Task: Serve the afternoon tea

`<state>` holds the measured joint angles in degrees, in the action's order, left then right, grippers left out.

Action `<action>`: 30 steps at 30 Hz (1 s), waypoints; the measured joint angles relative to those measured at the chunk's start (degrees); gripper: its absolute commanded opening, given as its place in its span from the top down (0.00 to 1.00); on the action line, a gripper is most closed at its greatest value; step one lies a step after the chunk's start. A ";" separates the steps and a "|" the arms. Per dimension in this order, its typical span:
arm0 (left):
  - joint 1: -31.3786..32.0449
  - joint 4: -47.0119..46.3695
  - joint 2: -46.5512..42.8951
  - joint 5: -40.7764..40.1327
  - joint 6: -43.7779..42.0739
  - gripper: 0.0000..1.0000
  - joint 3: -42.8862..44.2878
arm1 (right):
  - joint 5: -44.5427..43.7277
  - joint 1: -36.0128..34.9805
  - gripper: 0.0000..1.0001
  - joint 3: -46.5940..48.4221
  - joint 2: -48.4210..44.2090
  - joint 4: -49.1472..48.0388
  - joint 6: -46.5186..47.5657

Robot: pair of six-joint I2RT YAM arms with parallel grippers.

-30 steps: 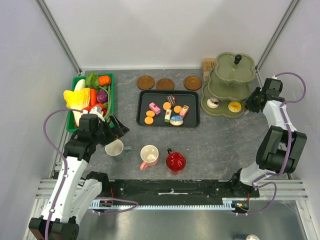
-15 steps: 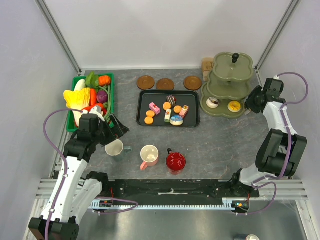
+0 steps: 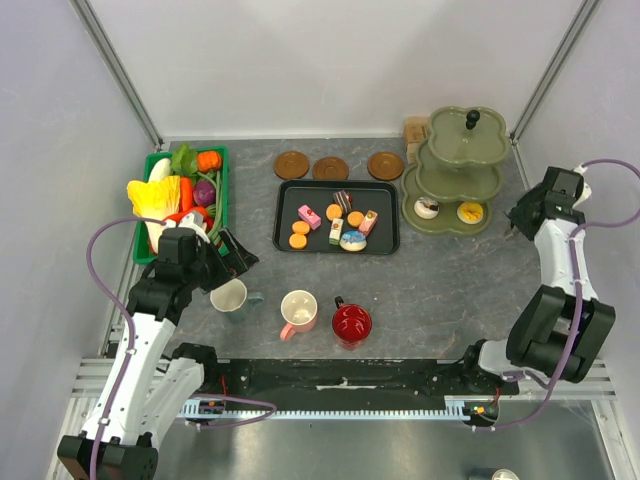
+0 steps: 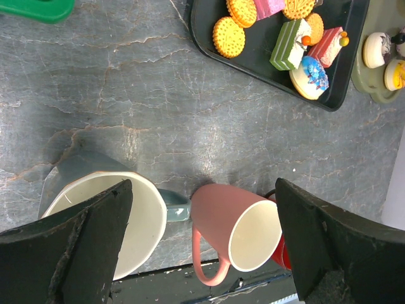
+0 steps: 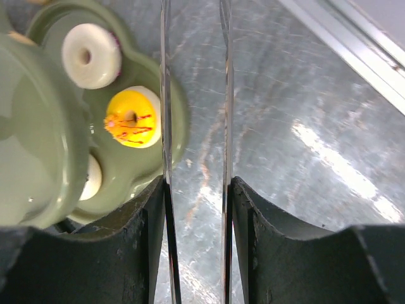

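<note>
Retreat of right gripper (image 5: 196, 215) from tiered stand (image 3: 448, 180) toward right edge, pinched on empty tongs (image 5: 225, 95); yellow cake (image 5: 131, 118) served, bottom tier; left gripper (image 4: 204, 190) spread above whitish mug (image 4: 120, 215), near-left corner.

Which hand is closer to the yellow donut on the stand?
Right. The right hand, gripping metal tongs, sits just right of the yellow donut; the left hand hovers by the whitish mug, far to the left.

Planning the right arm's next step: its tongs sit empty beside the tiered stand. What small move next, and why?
Probably swing the right pincer left toward the black tray: the metal tongs hold nothing, a yellow donut and a white donut sit on the tiered stand, and cakes wait on the tray.
</note>
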<state>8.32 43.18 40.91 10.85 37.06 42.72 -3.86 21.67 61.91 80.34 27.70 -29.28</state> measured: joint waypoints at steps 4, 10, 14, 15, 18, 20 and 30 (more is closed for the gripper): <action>0.00 0.00 0.00 0.02 0.00 0.01 0.00 | -1.86 1.33 0.50 -1.57 -4.83 3.37 -0.33; 0.00 0.00 0.26 0.07 0.00 0.01 0.00 | 5.86 1.31 0.50 -1.57 -14.47 7.58 0.72; 0.00 0.00 0.37 0.07 0.00 0.01 0.00 | 16.04 0.26 0.50 -1.55 -22.53 10.10 2.38; 0.00 0.00 0.37 0.07 0.00 0.01 0.00 | 18.36 -0.24 0.49 -1.55 -24.63 10.67 2.67; 0.00 0.00 0.42 0.13 0.00 0.01 0.00 | 23.98 -1.73 0.49 -1.53 -29.20 11.93 3.30; 0.00 -0.02 0.42 0.20 0.00 0.01 0.00 | 27.56 -2.71 0.49 -1.49 -30.77 13.27 3.69; 0.00 0.00 0.63 0.20 0.00 0.01 0.00 | 33.55 -16.28 0.48 -1.01 -30.47 16.76 4.31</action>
<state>8.32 43.18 41.54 11.05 37.06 42.72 29.69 5.39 60.90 49.87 44.47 -24.97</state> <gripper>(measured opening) 0.993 0.514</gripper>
